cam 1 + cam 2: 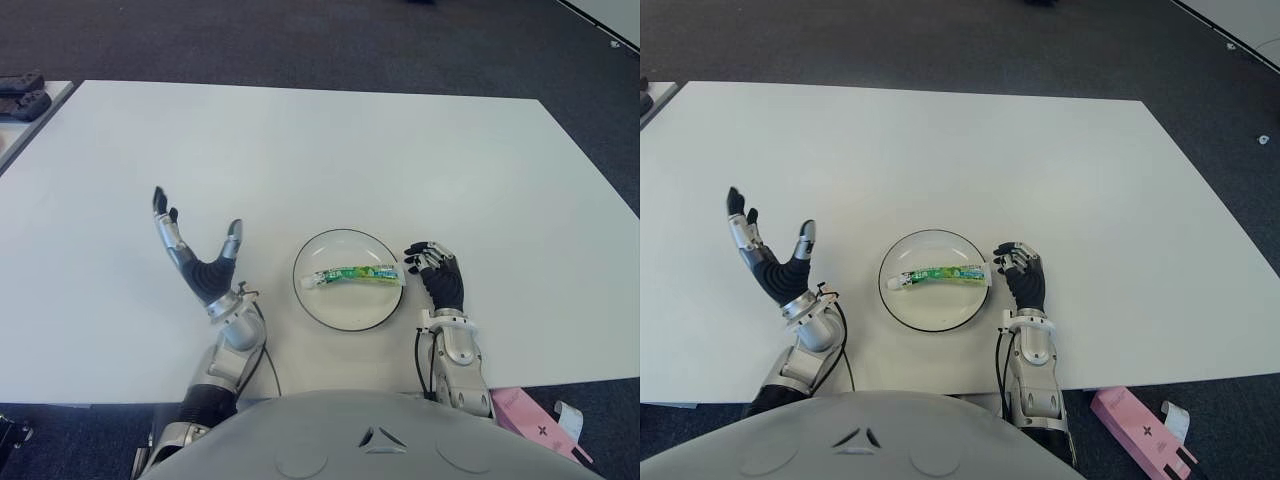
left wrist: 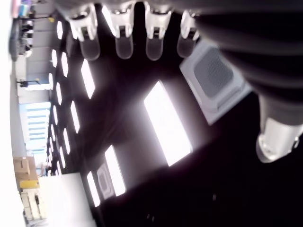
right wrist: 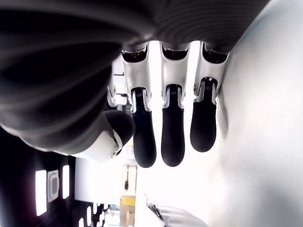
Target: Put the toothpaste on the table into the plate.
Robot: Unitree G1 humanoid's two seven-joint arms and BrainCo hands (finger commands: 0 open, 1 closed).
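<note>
Hidden from both wrist views: plate and toothpaste alike. Left wrist view aimed upward, past straightened fingers (image 2: 124, 33), at ceiling lights (image 2: 166, 123) and a square vent (image 2: 215, 75); a strip of white table at its left edge. Right wrist view filled mostly by dark palm and three black-tipped fingers (image 3: 173, 137) hanging loosely, thumb beside them, nothing between; only a bare strip of white table (image 3: 265, 142) alongside. Cut off at the frame's left edge: some dark objects (image 1: 22, 95) on a neighbouring surface, too small to identify. Partly cropped near the lower right corner: a pink box (image 1: 1137, 430) on the floor.

On the table, a round white plate (image 1: 312, 300) with a dark rim, close to the near edge. Inside it, the toothpaste (image 1: 352, 274), a green and white tube lying flat across the middle. Right hand (image 1: 438, 272) just beside the plate's right rim, fingers relaxed and empty. Left hand (image 1: 192, 255) well left of the plate, raised, palm up, fingers spread wide, empty.
</note>
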